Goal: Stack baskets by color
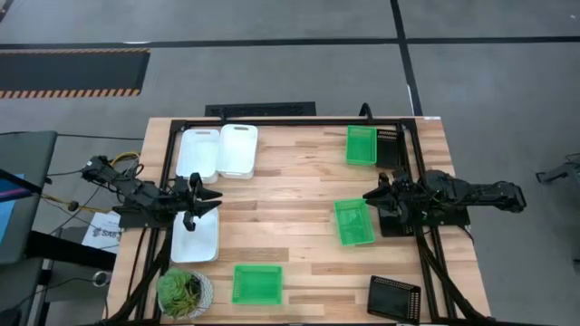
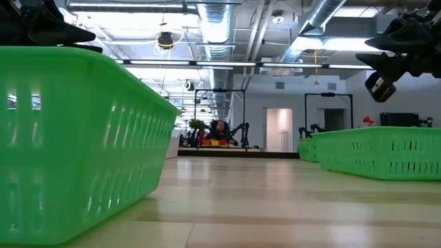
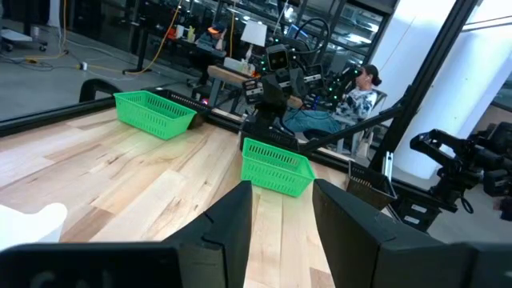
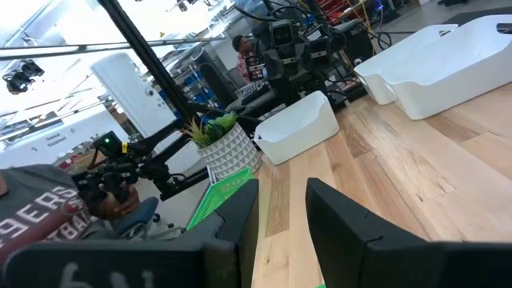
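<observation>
potted plant (image 1: 185, 292) beside green basket (image 1: 257, 283)

One camera hangs overhead, looking straight down on the whole pale wooden table (image 1: 290, 208). Another sits at tabletop level, hard up against a bright green mesh plastic basket (image 2: 76, 138), facing the room behind. Each wrist camera looks forward past its own dark fingers across the boards — toward the opposite arm, sharing that middle stretch of table.

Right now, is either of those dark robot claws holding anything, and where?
Nothing is held. The left gripper and right gripper both hover empty above the wooden table.
</observation>
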